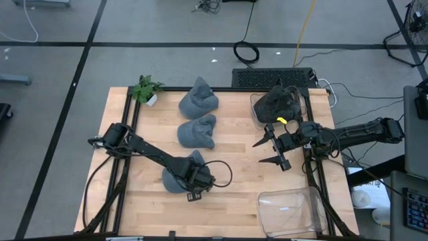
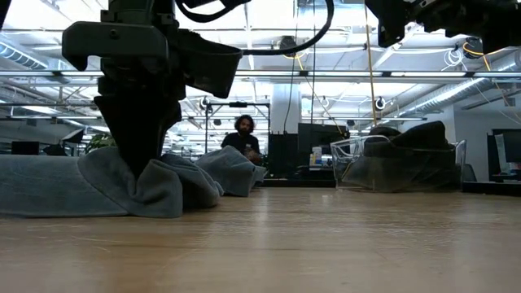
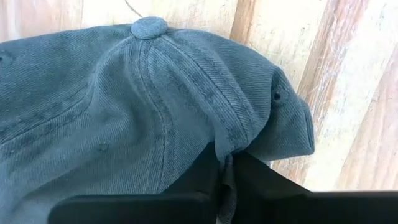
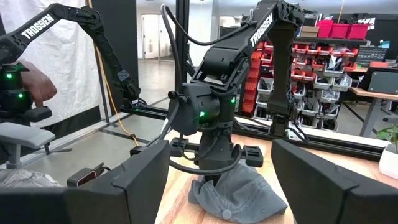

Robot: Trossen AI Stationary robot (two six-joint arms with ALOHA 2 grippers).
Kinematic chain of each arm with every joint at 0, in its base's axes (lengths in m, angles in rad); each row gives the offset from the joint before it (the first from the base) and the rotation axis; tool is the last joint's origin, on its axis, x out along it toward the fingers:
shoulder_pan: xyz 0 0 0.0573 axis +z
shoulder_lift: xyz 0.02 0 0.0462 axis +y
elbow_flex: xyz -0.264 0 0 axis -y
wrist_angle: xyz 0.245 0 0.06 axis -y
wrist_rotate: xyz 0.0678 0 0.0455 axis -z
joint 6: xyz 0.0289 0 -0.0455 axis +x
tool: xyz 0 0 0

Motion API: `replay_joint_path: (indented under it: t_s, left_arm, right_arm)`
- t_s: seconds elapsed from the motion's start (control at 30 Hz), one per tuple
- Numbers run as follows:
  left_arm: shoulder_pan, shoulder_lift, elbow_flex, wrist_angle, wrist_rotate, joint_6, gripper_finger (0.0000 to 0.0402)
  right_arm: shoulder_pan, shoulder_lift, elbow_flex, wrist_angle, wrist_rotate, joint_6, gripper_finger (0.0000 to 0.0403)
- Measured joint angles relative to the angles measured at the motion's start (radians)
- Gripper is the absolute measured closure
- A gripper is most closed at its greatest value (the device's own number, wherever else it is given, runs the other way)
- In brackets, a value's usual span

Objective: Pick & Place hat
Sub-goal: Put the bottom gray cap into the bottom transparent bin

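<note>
A grey-blue denim hat [image 1: 175, 175] lies on the table's near middle. My left gripper [image 1: 197, 179] stands on it, pointing down, shut on its cloth. Two more grey-blue hats [image 1: 198, 100] [image 1: 196, 131] lie farther back. My right gripper [image 1: 269, 150] hovers open at the table's right, next to a clear bin [image 1: 257, 110] that holds dark hats [image 1: 277, 102]. The right wrist view looks past its open fingers at the left arm and the held hat [image 4: 239, 190]. My left gripper [image 3: 225, 163] pinches a raised fold of the hat's crown [image 3: 231, 138] between its two fingers, beside a seam and below the top button [image 3: 149, 26]. It comes from above, pointing down. The hat rests on the table, its cloth bunched up around the fingers [image 2: 155, 183].
A second clear bin [image 1: 291, 211] lies at the table's near right corner. A small potted plant [image 1: 146, 89] stands at the far left corner. Bare wood [image 1: 237, 171] lies between the two grippers. A person [image 2: 242, 138] sits in the room beyond the table.
</note>
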Motion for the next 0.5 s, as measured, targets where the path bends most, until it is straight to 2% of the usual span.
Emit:
replay_joint_path:
  t_s: [0.2, 0.4, 0.5]
  left_arm:
    - [0.0, 0.0, 0.0, 0.0, 0.0, 0.016, 0.0393]
    - [0.0, 0.0, 0.0, 0.0, 0.0, 0.016, 0.0375]
    - [0.0, 0.0, 0.0, 0.0, 0.0, 0.017, 0.0383]
  right_arm:
    - [0.0, 0.0, 0.0, -0.006, 0.0, 0.0, 0.0133]
    - [0.0, 0.0, 0.0, -0.006, 0.0, 0.0, 0.0133]
    - [0.0, 0.0, 0.0, -0.006, 0.0, 0.0, 0.0133]
